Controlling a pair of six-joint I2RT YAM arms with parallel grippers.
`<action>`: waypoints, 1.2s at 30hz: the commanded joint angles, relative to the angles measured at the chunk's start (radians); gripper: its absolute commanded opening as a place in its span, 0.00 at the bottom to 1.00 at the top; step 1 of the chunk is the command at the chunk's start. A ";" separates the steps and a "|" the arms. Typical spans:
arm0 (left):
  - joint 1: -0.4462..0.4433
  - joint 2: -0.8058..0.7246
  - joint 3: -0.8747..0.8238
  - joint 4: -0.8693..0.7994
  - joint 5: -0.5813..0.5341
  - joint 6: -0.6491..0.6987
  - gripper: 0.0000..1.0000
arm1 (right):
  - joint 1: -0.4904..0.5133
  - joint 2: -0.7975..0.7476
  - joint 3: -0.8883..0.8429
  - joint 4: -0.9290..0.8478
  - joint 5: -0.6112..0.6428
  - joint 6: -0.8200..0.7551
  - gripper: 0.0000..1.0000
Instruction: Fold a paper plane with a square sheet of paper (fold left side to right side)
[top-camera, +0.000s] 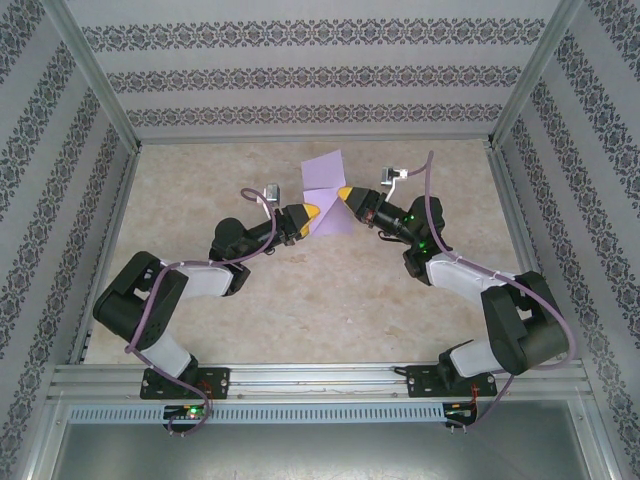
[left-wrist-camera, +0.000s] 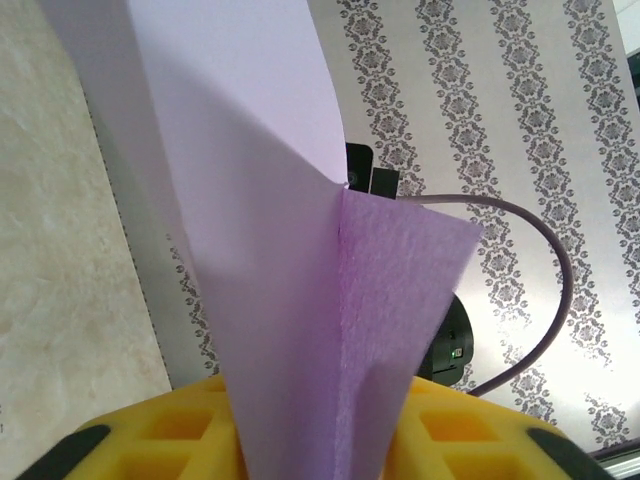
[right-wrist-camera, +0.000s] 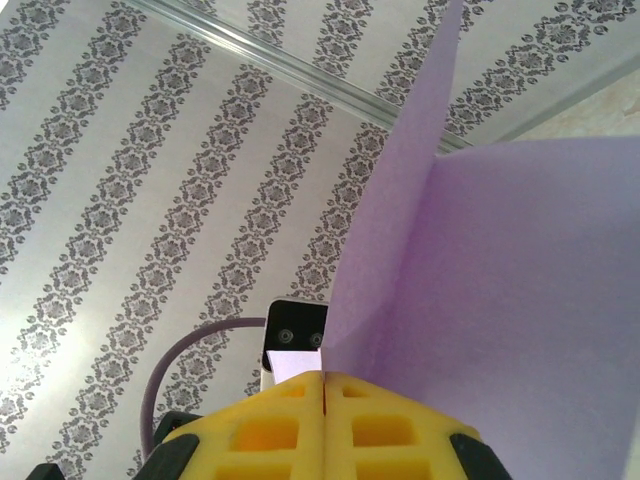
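**Obs 1:** Where is the square sheet of paper (top-camera: 323, 180)?

**Obs 2:** In the top view it is just toward 12 o'clock of the table's (top-camera: 250, 300) middle. Lavender, bent, with one panel standing up and another angled off it. It hangs between the two arms, and most of it is off the surface.

**Obs 1:** And the left gripper (top-camera: 314, 214)?

**Obs 2:** At about 7 o'clock of the sheet, tip over its left side. From the left wrist, the paper (left-wrist-camera: 260, 200) runs down between the yellow fingers (left-wrist-camera: 190, 432) and hides the gap. A crease rises toward 12 o'clock, darker purple on its 3 o'clock side. Obs 2 cannot tell whether those jaws pinch the paper or merely straddle it.

**Obs 1:** The right gripper (top-camera: 344, 196)?

**Obs 2:** At roughly 4 o'clock of the sheet. From the right wrist its fingertips (right-wrist-camera: 325, 380) are pressed together, with only a thin seam showing. The sheet (right-wrist-camera: 520, 300) springs from that seam and fans out toward 1 and 3 o'clock. Clamped on the paper's edge.

**Obs 1:** How do the two tips stand to each other?

**Obs 2:** Near each other, facing across the sheet's middle. The left comes in from 8 o'clock, the right from 4.

**Obs 1:** Surroundings?

**Obs 2:** A wallpapered wall (top-camera: 300, 80) at 12 o'clock. A purple cable (left-wrist-camera: 560, 280) loops past at 3 o'clock in the left wrist view.
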 joint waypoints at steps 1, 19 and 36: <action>-0.011 0.010 0.003 0.067 0.003 0.003 0.27 | 0.003 -0.014 -0.012 0.043 0.016 -0.021 0.05; -0.009 -0.081 0.021 -0.317 0.054 0.223 0.00 | -0.066 -0.273 -0.093 -0.359 0.126 -0.263 0.50; -0.258 -0.075 0.728 -2.332 -0.993 1.219 0.00 | -0.102 -0.566 0.008 -1.370 0.783 -0.765 0.80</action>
